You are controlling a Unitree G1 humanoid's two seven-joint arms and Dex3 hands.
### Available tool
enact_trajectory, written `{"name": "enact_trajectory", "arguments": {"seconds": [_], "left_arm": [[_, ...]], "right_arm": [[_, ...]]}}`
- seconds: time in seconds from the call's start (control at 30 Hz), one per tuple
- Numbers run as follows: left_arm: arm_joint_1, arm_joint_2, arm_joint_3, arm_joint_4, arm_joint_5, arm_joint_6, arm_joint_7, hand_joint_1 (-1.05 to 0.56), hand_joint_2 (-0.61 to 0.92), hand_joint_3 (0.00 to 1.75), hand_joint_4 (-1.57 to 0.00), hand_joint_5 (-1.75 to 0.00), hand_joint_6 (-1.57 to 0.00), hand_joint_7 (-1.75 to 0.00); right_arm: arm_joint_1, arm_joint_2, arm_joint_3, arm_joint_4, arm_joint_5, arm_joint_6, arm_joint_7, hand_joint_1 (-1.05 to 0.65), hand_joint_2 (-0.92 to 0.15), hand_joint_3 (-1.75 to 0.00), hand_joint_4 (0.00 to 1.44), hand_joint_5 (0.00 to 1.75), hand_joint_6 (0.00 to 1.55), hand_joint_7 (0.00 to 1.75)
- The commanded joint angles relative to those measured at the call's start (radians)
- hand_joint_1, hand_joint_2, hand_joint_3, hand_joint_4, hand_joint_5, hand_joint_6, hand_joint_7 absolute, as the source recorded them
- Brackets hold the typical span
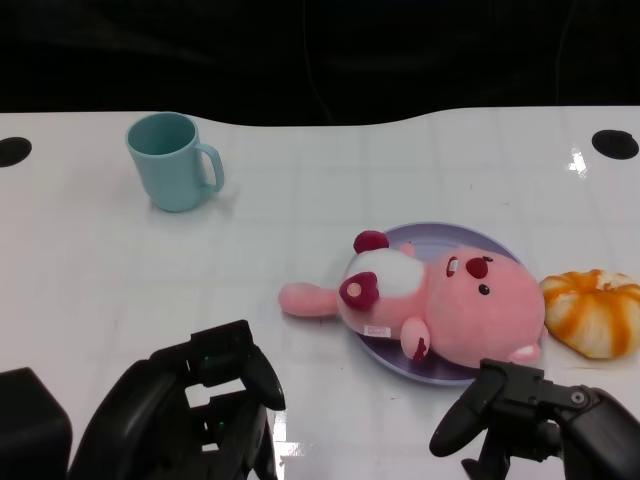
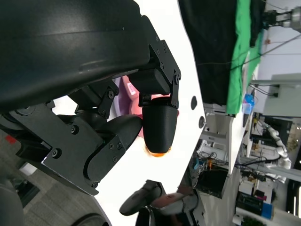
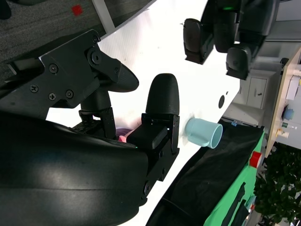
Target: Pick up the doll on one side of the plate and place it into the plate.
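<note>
Doll [image 1: 430,300] sits on the purple plate [image 1: 470,240] just ahead of my right hand [image 1: 530,420], and slightly to that hand's left. I judge the placing as good as done: the pink body rests across the dish, with only one limb trailing off the rim onto the white worktop [image 1: 300,190] toward my left hand [image 1: 200,400]. Its long axis runs across my view, roughly side to side, head end toward the right hand's side, feet end toward the left. The face looks upward, so it lies on its back.

Both hands hang low at the near edge, well apart from the doll, and I take that as them standing clear of it. My right hand holds nothing, fingers apart and loosely curved. My left hand also holds nothing, its fingers bent but parted.

Beyond the right hand, just beside the plate, lies an orange-and-white pumpkin toy [image 1: 595,310]. Far ahead of the left hand stands a teal mug [image 1: 172,160], upright, handle toward the plate.
</note>
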Motion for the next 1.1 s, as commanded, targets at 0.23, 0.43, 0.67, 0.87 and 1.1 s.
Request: {"name": "enact_trajectory", "arguments": {"seconds": [0.23, 0.43, 0.67, 0.87, 1.1], "left_arm": [[0.002, 0.006, -0.006, 0.083, -0.017, -0.026, -0.016, -0.18, 0.38, 1.42, -0.88, -1.75, -0.76, -1.67], [0.0, 0.017, 0.001, 0.094, -0.018, -0.022, -0.015, -0.19, 0.38, 1.41, -0.89, -1.75, -0.76, -1.67], [0.0, 0.026, -0.006, 0.089, -0.015, -0.01, -0.008, -0.22, 0.36, 1.41, -0.89, -1.75, -0.76, -1.68], [-0.001, 0.027, -0.006, 0.08, -0.018, 0.001, -0.002, -0.21, 0.37, 1.42, -0.88, -1.75, -0.76, -1.68], [-0.001, 0.025, -0.001, 0.075, -0.022, 0.006, -0.006, -0.21, 0.37, 1.42, -0.88, -1.75, -0.76, -1.67]], "right_arm": [[0.013, -0.021, -0.014, -0.007, 0.009, -0.024, 0.007, -0.09, -0.59, -1.01, 0.62, 1.64, 0.57, 1.27], [0.015, -0.024, -0.007, -0.005, -0.006, -0.039, -0.002, -0.07, -0.57, -1.01, 0.63, 1.62, 0.58, 1.27], [0.017, -0.022, -0.008, -0.002, -0.005, -0.042, 0.002, -0.06, -0.56, -1.05, 0.64, 1.62, 0.58, 1.27], [0.017, -0.026, -0.009, -0.006, -0.007, -0.043, 0.004, -0.06, -0.56, -1.04, 0.63, 1.62, 0.57, 1.27], [0.019, -0.029, -0.009, -0.006, -0.01, -0.051, 0.004, -0.05, -0.53, -1.08, 0.64, 1.62, 0.57, 1.28]]}}
